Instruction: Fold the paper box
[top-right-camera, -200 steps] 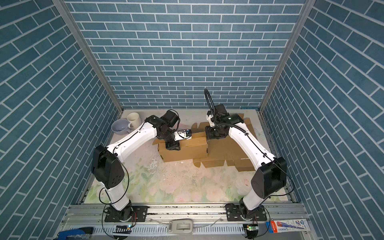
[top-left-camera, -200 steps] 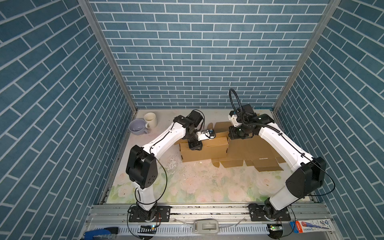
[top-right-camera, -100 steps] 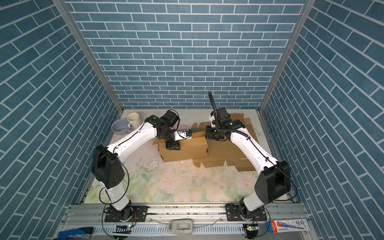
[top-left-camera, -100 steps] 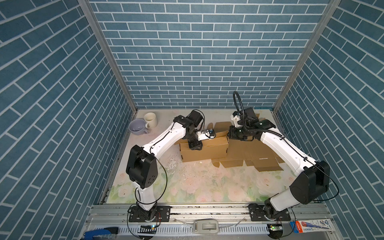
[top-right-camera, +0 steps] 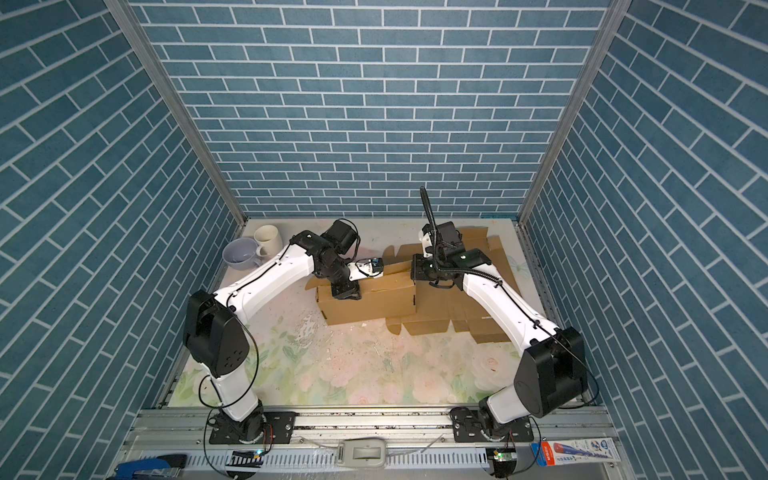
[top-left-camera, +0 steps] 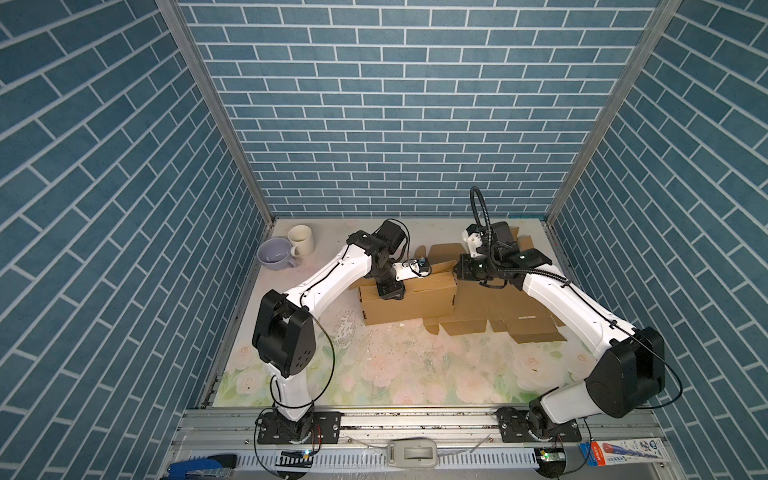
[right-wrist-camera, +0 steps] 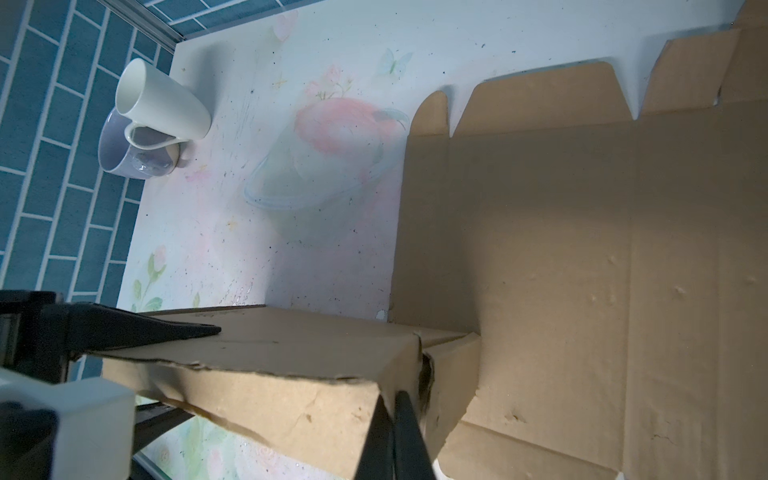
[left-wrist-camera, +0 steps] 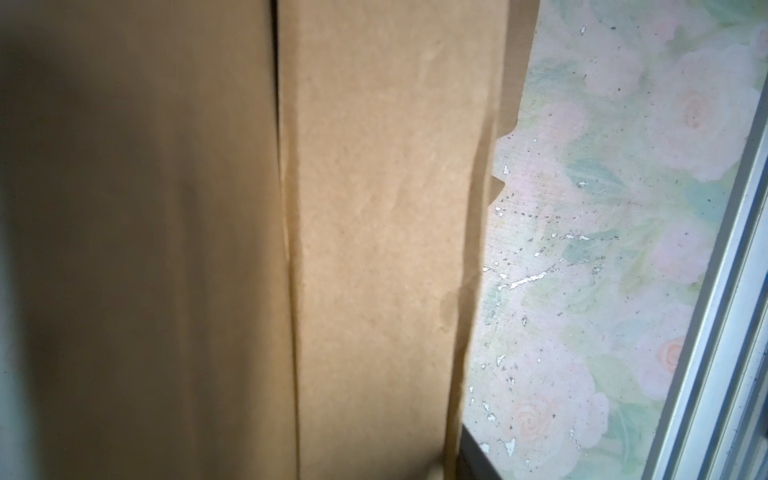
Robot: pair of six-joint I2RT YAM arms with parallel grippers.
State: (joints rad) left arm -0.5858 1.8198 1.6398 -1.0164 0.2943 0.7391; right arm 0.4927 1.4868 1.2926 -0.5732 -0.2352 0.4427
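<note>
In both top views the paper box [top-left-camera: 409, 303] lies on the table [top-left-camera: 395, 374], well right of the white mug [top-left-camera: 301, 239], with one wall raised. The left end effector [top-left-camera: 390, 291] sits on that wall, unmoved. The right end effector [top-left-camera: 459, 270], at the wall's end away from the mug, has turned slightly, and its elbow has swung away.

The left wrist view shows the paper box [left-wrist-camera: 374, 249] and the table [left-wrist-camera: 582, 291].

In the right wrist view the left end effector's fingers [right-wrist-camera: 174, 328] pinch the wall. The right end effector [right-wrist-camera: 399, 415] is pressed together at the wall's corner.
</note>
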